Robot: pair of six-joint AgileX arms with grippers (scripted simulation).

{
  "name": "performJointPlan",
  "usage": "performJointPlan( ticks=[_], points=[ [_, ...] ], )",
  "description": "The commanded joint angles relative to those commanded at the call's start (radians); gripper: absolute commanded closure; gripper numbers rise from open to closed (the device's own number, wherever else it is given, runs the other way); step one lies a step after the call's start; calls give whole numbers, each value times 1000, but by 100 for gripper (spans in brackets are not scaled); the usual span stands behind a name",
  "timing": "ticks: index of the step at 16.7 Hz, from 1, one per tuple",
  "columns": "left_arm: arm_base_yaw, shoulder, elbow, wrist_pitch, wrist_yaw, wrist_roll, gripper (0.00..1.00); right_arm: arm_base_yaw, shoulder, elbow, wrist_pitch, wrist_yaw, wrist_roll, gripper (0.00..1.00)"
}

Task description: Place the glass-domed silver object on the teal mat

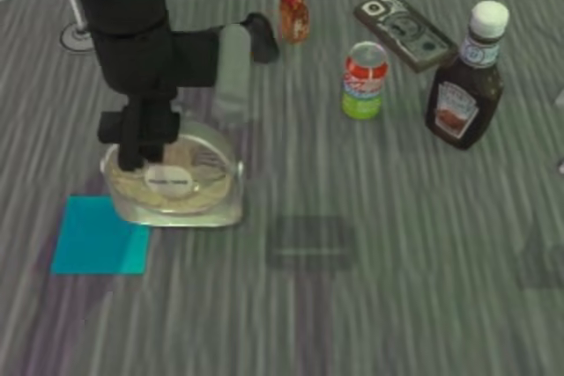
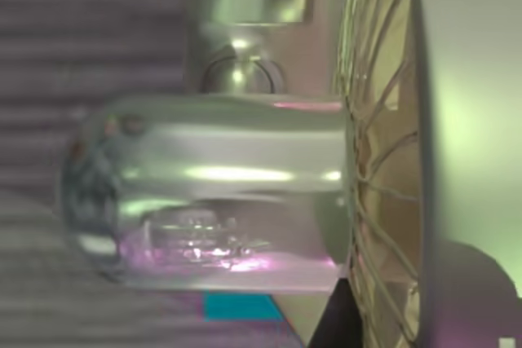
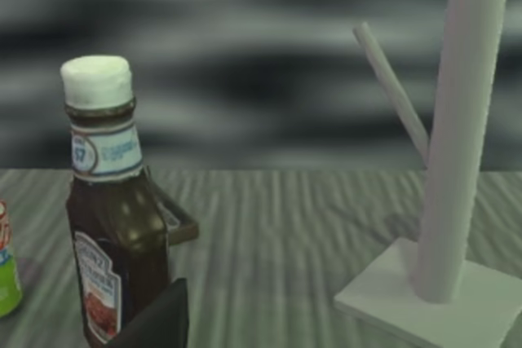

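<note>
The glass-domed silver object [image 1: 176, 184] is held up off the table at its left, its tan dial facing up, and its lower left corner just overlaps the teal mat [image 1: 99, 236]. My left gripper [image 1: 137, 149] reaches down onto the object's left part and is shut on it. In the left wrist view the dial rim [image 2: 383, 160] runs past a dark finger [image 2: 481, 299], with the clear dome [image 2: 212, 193] close in front. A strip of the teal mat [image 2: 241, 306] shows below the dome. My right arm is parked beyond the table's right side.
A soda can [image 1: 364, 79], a ketchup bottle [image 1: 465, 77], a small orange bottle [image 1: 293, 15] and a flat grey patterned device [image 1: 404, 31] stand at the back right. A white post on a square base [image 3: 457, 160] shows in the right wrist view.
</note>
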Motion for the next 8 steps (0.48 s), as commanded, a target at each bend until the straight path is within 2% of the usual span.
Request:
performJointPlan(
  ticks=[4, 6, 8],
  points=[
    [215, -158, -221, 59, 0, 178, 100, 0, 0, 0, 0, 0, 0, 0],
    [266, -204, -272, 77, 0, 228, 100, 0, 0, 0, 0, 0, 0, 0],
    [276, -213, -282, 81, 0, 238, 100, 0, 0, 0, 0, 0, 0, 0]
  ],
)
